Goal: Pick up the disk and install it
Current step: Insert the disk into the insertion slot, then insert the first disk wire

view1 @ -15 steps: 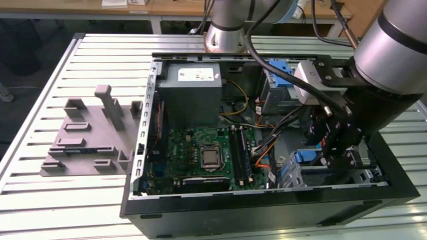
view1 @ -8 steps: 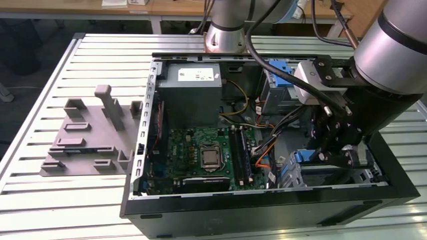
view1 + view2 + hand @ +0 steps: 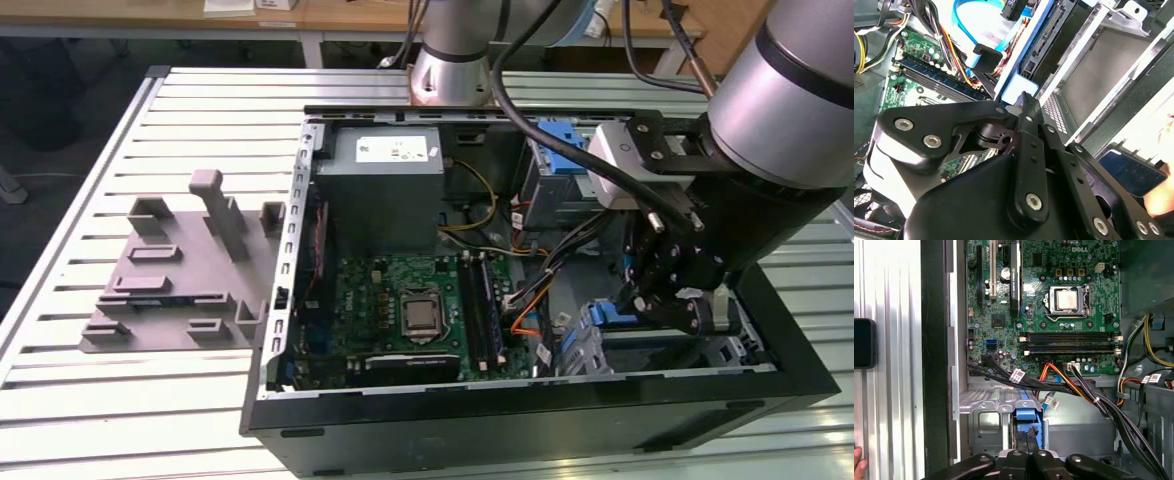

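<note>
The disk stands edge-on in the drive bay at the front corner of the open computer case, on the exterior view's right. Its blue carrier (image 3: pixel 615 313) shows beside the bay's metal wall. In the second wrist view the disk (image 3: pixel 1046 37) shows a dark connector edge framed in blue. My gripper (image 3: pixel 671 303) reaches down into that bay. Its fingers (image 3: pixel 1020 447) are pinched together on the blue carrier end of the disk (image 3: pixel 1028 417). In the second wrist view the gripper (image 3: pixel 1023 102) meets the pale blue tab.
The motherboard (image 3: pixel 407 310), a grey power supply (image 3: pixel 387 185) and cable bundles (image 3: pixel 1079 390) lie close to the bay. Another blue carrier (image 3: pixel 567 150) sits at the case's back. A grey fixture (image 3: pixel 174 270) rests on the slatted table. A hand (image 3: pixel 857 460) and a dark phone (image 3: pixel 864 342) are outside the case.
</note>
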You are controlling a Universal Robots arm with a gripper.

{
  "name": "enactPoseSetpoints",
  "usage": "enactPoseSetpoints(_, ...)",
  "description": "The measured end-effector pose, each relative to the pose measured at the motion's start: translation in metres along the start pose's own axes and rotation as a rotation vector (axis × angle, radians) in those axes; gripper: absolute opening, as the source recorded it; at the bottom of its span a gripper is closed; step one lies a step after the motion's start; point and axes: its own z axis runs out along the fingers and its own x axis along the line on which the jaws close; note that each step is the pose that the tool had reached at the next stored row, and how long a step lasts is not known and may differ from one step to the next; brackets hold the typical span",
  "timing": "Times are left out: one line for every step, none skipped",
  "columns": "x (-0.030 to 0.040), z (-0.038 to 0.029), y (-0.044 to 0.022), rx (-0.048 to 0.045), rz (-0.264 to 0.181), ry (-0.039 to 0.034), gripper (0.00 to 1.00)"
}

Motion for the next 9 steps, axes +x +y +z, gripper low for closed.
enactPoseSetpoints(0.0000,0.0000,0.0000,0.0000,0.000,-0.0002,0.11)
enactPoseSetpoints(0.0000,0.0000,0.0000,0.0000,0.000,-0.0002,0.11)
enactPoseSetpoints(0.0000,0.0000,0.0000,-0.0001,0.000,-0.0024,0.11)
enactPoseSetpoints(0.0000,0.0000,0.0000,-0.0002,0.000,-0.0047,0.11)
enactPoseSetpoints(0.0000,0.0000,0.0000,-0.0002,0.000,-0.0048,0.11)
enactPoseSetpoints(0.0000,0.0000,0.0000,-0.0002,0.000,-0.0049,0.11)
enactPoseSetpoints(0.0000,0.0000,0.0000,-0.0002,0.000,-0.0050,0.11)
enactPoseSetpoints(0.0000,0.0000,0.0000,-0.0002,0.000,-0.0052,0.11)
enactPoseSetpoints(0.0000,0.0000,0.0000,-0.0002,0.000,-0.0052,0.11)
